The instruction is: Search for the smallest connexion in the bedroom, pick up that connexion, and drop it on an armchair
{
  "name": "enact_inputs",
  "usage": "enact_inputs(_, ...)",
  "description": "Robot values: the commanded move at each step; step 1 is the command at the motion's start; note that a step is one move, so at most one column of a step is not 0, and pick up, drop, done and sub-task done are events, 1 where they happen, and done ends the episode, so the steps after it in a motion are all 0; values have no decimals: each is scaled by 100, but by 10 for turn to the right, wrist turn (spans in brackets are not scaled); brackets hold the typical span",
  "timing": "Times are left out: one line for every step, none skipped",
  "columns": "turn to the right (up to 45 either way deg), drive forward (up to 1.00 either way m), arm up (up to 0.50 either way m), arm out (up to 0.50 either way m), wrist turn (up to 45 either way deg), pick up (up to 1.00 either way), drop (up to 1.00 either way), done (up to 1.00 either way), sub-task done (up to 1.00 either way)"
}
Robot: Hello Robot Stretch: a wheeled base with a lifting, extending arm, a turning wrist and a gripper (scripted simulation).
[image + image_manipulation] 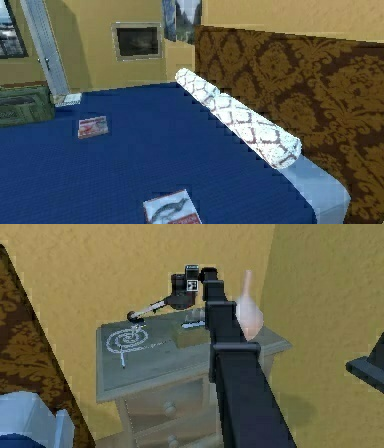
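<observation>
Reaching over the grey drawered nightstand (150,374), the dark two-fingered gripper (140,314) has a white coiled thing (125,341) near its tips, perhaps the connexion. Jaws and hold — I can't tell. Pickup unconfirmed; armchair drop not yet done.

1 bed (150,150), 2 patterned pillows (255,130), 2 magazines (93,126), 2 wall pictures (137,41), 1 chest (22,105), 1 nightstand (150,359), 2 drawers (165,404), 1 gripper (135,317).

Long pillow (240,120) on bed (150,155) along headboard (300,80) at right, left magazine (92,126) mid-bed, near magazine (172,208) at front, chest (22,105) far left, nightstand (150,369) beside headboard.
</observation>
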Motion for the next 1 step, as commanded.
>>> enact_inputs(0, 0, -12, 0, 0, 0, 0, 0, 0)
